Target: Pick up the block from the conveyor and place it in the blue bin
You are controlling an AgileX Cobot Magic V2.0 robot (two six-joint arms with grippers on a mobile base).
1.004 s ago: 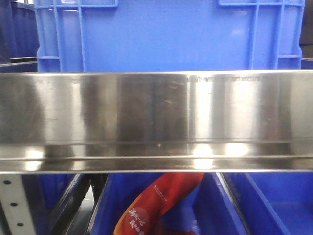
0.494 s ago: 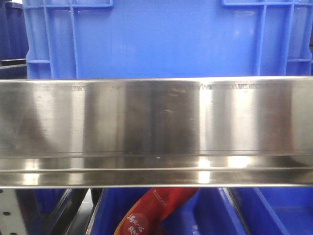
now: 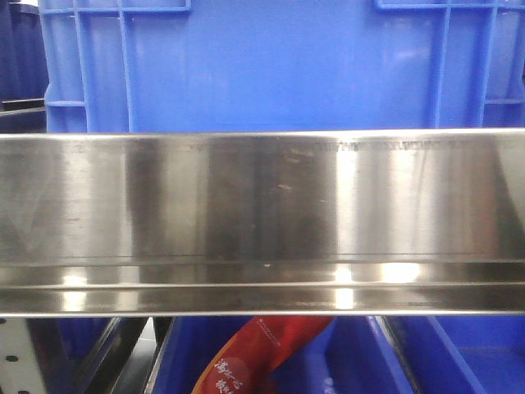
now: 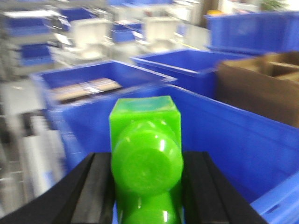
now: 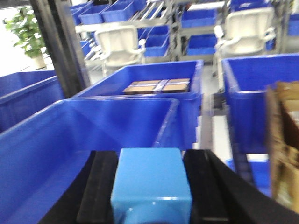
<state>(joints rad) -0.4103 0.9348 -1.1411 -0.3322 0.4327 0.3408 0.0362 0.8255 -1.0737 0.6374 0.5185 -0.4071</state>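
From the front: nothing but a polished steel rail (image 3: pixel 262 213) across the middle, a blue crate (image 3: pixel 279 66) behind it, a red packet (image 3: pixel 262 357) below.

From the left wrist, blurred: left end effector (image 4: pixel 145 186) clamped on a green block (image 4: pixel 145 154), in front of a blue bin (image 4: pixel 233 135).

From the right wrist: right end effector (image 5: pixel 152 191) clamped on a light-blue block (image 5: pixel 152 179), facing an open blue bin (image 5: pixel 93 126).

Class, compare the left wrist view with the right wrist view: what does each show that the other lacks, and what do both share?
Only the left wrist view: a green block clamped in the left gripper. Only the right wrist view: a light blue block in the right gripper. Both: a gripper shut on a block, blue bins beyond it, brown cardboard at the right.
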